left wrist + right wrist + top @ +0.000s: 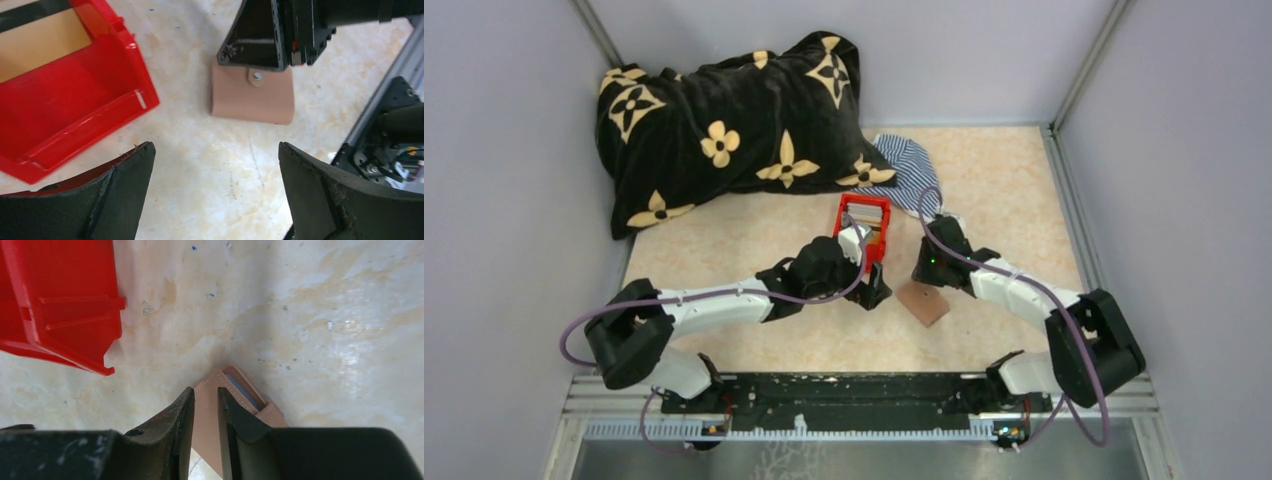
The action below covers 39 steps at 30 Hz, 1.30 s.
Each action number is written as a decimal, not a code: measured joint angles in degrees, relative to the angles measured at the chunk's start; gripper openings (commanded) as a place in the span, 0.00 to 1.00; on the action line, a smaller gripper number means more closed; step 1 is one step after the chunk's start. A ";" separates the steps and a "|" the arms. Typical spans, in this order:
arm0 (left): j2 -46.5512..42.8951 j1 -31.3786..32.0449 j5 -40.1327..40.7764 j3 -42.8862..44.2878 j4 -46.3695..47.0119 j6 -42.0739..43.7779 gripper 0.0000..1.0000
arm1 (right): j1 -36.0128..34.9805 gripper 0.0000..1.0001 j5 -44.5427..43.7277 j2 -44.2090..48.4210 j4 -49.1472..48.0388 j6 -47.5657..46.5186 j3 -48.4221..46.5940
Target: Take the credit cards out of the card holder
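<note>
The card holder [924, 303] is a reddish-brown leather wallet lying folded on the table, snap tab [256, 76] up. My right gripper [921, 272] stands tip-down on its far edge. Its jaws are almost closed, with the holder's stitched leather [206, 405] in the narrow gap. A light blue credit card [245, 392] shows as a strip in a slot beside the right finger; no other card shows. My left gripper [215, 150] is open and empty, hovering over bare table just left of the holder [252, 97] and next to the red box.
A red open-top box [862, 225] stands just left of the holder, also seen in the left wrist view [75, 100] and the right wrist view [60, 300]. A black flowered pillow [724, 130] and a striped cloth [909, 170] lie at the back. Walls close three sides.
</note>
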<state>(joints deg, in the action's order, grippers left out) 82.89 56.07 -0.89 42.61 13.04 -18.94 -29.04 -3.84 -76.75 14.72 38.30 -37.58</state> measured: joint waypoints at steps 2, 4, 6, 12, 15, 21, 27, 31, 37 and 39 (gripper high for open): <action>0.52 0.42 -1.60 -0.13 1.20 -1.68 0.98 | 1.66 0.16 0.31 2.62 1.53 -0.39 0.00; 0.85 0.72 -2.45 -0.13 2.29 -2.49 0.97 | 5.09 0.08 1.03 4.44 2.10 -1.14 0.00; 1.01 0.85 -3.21 -0.13 3.23 -2.95 0.97 | 9.64 0.00 1.07 5.27 2.67 -1.92 0.04; 0.96 0.85 -3.28 -0.13 4.20 -3.13 0.97 | 13.64 0.00 1.53 5.42 3.87 -3.91 4.72; 0.72 0.83 -2.29 -0.13 4.17 -3.15 0.96 | 12.61 0.00 1.92 7.58 4.46 -3.78 7.87; 0.57 0.83 -1.66 -0.02 4.04 -3.67 0.95 | 5.60 0.00 2.75 12.66 6.36 -1.40 11.43; -0.76 0.83 -2.21 -0.22 4.46 -6.23 0.95 | 2.73 0.00 4.09 13.53 6.12 1.01 12.33; -0.94 0.83 -2.54 -1.36 5.75 -8.20 0.95 | 1.62 0.00 4.44 11.78 5.35 1.44 11.45; 0.76 0.85 -4.52 -2.95 7.08 -11.58 0.94 | 1.29 0.00 4.63 11.54 5.49 1.36 11.19; 2.16 0.85 -5.68 -3.02 8.20 -13.11 0.91 | 1.29 0.00 4.48 11.78 6.12 1.33 11.15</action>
<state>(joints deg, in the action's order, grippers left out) 85.06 56.93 -6.57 39.59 21.23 -32.05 -27.75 0.64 -64.97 20.84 39.64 -26.44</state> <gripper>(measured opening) 0.941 0.004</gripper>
